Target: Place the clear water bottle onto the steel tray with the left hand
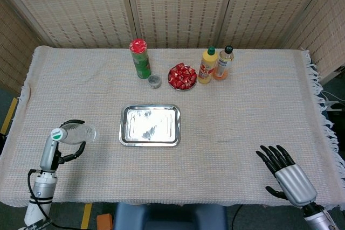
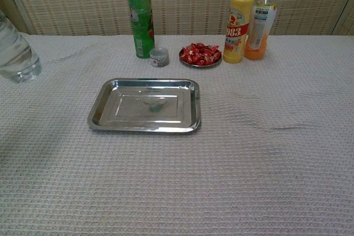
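At the near left, the left hand is clamped on the bottle, held above the cloth, left of the tray and apart from it. Near right, the right hand hovers with fingers spread, holding nothing.

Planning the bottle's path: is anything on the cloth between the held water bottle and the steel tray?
Nothing visible. The left hand holds the clear water bottle left of the steel tray; only bare tablecloth lies between.
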Robot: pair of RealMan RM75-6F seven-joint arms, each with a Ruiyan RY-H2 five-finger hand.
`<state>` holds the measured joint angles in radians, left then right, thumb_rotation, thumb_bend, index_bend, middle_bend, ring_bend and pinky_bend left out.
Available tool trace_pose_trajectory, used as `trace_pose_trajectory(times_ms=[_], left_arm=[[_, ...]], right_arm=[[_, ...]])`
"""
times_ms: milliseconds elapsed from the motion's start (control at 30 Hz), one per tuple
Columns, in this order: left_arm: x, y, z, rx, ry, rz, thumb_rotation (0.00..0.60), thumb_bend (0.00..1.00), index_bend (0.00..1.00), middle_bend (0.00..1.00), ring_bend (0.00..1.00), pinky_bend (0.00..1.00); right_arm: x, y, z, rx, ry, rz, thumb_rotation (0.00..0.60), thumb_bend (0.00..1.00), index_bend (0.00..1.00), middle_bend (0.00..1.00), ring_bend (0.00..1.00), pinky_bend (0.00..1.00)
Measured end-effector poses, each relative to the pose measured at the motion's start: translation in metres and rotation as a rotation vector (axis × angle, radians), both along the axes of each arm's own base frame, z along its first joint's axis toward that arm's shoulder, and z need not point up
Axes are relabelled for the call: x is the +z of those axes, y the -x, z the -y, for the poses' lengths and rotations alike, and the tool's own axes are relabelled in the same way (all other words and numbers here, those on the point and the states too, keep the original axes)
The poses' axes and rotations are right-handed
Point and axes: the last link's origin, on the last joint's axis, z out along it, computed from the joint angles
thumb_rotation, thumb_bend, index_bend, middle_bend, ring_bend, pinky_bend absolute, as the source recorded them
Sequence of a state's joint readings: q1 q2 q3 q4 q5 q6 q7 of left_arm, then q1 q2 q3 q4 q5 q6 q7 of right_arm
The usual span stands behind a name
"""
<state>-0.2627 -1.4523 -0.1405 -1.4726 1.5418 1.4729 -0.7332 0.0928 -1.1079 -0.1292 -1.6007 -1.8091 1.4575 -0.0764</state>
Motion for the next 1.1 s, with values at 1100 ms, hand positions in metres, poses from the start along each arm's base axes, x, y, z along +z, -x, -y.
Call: trace_pose_trajectory(times_ms=[1100], left_arm=[[-0.025, -0.016, -0.02, -0.049, 0.105, -0.057, 0.6, 0.46, 0.34, 0.37, 0.21, 0.23]], right_arm=[[0.001, 0.0, 0.001, -0.008, 0.004, 0.001, 0.6, 0.06, 0.0, 0.0, 0.0, 0.0]])
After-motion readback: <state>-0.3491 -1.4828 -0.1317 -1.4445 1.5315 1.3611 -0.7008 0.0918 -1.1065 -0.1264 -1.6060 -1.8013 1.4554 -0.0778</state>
